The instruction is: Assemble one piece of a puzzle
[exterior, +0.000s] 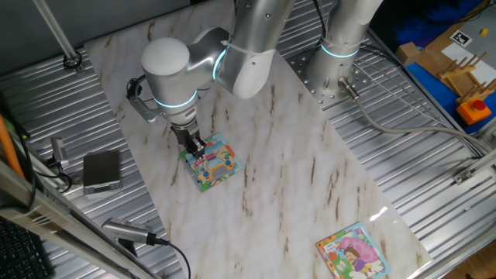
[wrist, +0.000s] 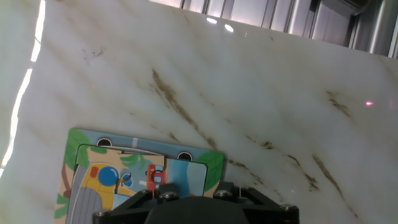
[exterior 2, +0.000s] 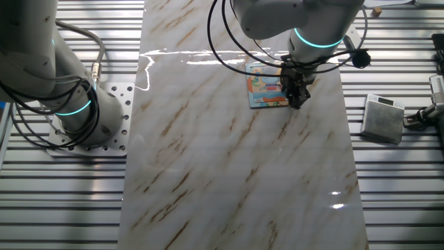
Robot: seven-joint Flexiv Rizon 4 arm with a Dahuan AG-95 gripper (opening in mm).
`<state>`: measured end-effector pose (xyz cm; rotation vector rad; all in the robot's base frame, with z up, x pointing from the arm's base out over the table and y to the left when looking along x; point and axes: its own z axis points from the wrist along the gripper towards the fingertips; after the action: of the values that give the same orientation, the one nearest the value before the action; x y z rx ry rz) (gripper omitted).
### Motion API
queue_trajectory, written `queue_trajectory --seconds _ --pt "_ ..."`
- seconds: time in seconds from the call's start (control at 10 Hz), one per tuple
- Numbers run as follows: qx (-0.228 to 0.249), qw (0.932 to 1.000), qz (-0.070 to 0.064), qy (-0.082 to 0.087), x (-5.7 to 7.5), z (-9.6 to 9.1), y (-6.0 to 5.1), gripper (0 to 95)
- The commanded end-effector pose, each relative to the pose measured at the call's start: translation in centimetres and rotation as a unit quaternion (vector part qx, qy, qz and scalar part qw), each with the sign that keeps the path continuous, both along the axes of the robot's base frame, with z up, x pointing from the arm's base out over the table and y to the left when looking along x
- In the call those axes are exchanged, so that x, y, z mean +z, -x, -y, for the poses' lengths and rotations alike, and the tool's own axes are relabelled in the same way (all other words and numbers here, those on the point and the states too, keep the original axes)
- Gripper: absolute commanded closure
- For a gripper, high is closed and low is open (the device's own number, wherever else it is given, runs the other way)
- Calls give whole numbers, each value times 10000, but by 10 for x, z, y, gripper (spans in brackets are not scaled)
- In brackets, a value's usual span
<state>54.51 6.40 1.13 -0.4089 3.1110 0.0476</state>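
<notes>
The puzzle [exterior: 217, 167] is a small square board with a teal, green and orange border and a yellow-and-red cartoon picture. It lies flat on the marble slab and also shows in the other fixed view [exterior 2: 262, 87] and the hand view [wrist: 118, 171]. My gripper [exterior: 198, 149] points straight down at the puzzle's left part, its fingertips at or just above the board [exterior 2: 295, 101]. In the hand view the gripper's black housing [wrist: 196, 208] and fingers show, covering the board's lower edge. A small piece with red on it shows on the board by the fingertips.
A second square puzzle with a pink-dressed girl [exterior: 353, 250] lies at the slab's near corner. A grey box [exterior: 101, 170] with cables sits on the ribbed metal beside the slab. My own arm's base [exterior: 335, 74] stands at the slab's far edge.
</notes>
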Motion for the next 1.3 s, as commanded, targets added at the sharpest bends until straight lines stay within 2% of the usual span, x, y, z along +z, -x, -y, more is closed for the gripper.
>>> queue_trajectory --seconds 0.1,0.5,0.6,1.0,1.3 --pt "13 10000 -4 -3 0 0 0 380" --pt "28 10000 -2 8 1 -1 0 380" --pt "25 10000 -10 27 4 -1 0 570" --pt "23 10000 -23 1 9 -5 -2 570" --pt "-40 10000 -32 -44 12 -17 -7 570"
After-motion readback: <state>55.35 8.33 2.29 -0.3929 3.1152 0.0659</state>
